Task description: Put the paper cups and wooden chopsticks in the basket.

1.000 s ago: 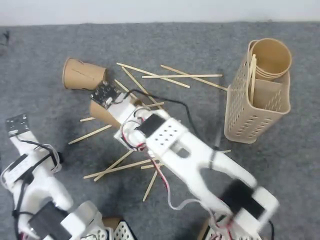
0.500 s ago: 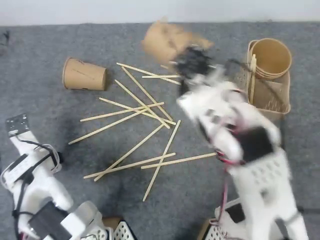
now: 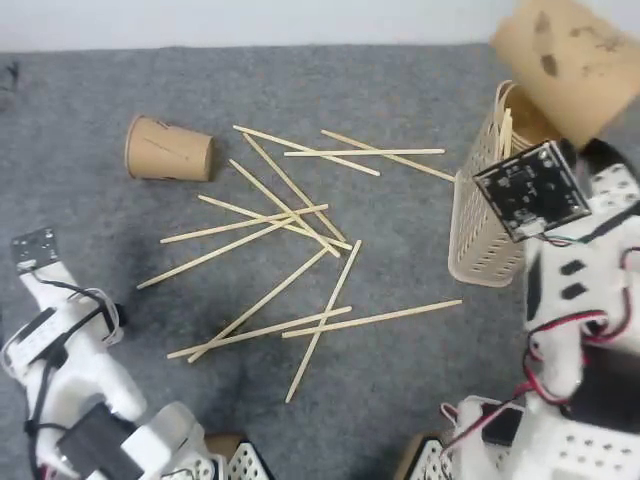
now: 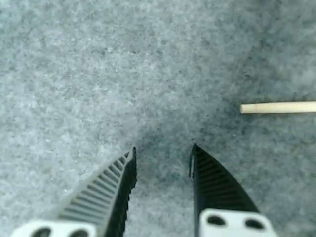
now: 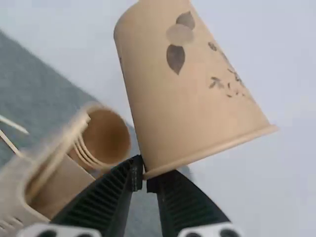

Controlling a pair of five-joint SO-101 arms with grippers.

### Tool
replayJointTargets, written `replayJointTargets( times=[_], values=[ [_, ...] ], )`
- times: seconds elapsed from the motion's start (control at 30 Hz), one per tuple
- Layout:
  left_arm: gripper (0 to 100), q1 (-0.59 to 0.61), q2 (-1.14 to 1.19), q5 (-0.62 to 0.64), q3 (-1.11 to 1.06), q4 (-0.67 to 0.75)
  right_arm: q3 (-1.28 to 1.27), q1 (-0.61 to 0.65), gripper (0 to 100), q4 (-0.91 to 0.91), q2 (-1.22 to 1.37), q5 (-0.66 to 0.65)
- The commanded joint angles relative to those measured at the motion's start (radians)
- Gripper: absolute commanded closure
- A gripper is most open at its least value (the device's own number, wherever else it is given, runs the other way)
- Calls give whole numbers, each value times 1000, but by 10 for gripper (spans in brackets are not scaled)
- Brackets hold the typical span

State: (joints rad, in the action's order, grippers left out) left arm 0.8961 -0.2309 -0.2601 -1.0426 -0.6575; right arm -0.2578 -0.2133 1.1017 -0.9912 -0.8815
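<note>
Right wrist view, hand: the right gripper (image 5: 144, 172) has its jaws pinched together on the rim of the held cup (image 5: 187, 89).
Held cup: tan paper with a leaf print, tilted, mouth towards the gripper and base pointing away. It is raised above the basket (image 5: 22, 197), over the basket's far end.
Stacked cups (image 5: 106, 136): nested inside the basket, just below the held cup.
Basket chopsticks (image 3: 505, 135): standing in the basket, beside the stacked cups.
Basket: beige with perforated walls, upright on the grey carpet (image 3: 400, 90).
Loose chopsticks (image 3: 290, 215): scattered criss-cross on the carpet on the basket's open side. The nearest tips lie just beside the basket's wall.
Lying cup (image 3: 168, 150): on its side on the carpet, beyond the loose chopsticks and well apart from the basket.
Left gripper (image 4: 163, 153): jaws apart with nothing between them, low over the carpet and far from the basket. A chopstick end (image 4: 279, 107) lies near it, not touching.
</note>
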Motion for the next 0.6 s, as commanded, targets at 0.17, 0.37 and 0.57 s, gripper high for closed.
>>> replayJointTargets(
  times=[0.17, 0.37, 0.57],
  values=[
    [827, 0, -34, 12, 2, 17, 132, -140, 991, 8, 110, -313],
    [827, 0, -34, 12, 2, 17, 189, -157, 991, 182, 225, -560],
    [827, 0, -34, 12, 2, 17, 267, -191, 991, 236, 323, -729]
  ],
)
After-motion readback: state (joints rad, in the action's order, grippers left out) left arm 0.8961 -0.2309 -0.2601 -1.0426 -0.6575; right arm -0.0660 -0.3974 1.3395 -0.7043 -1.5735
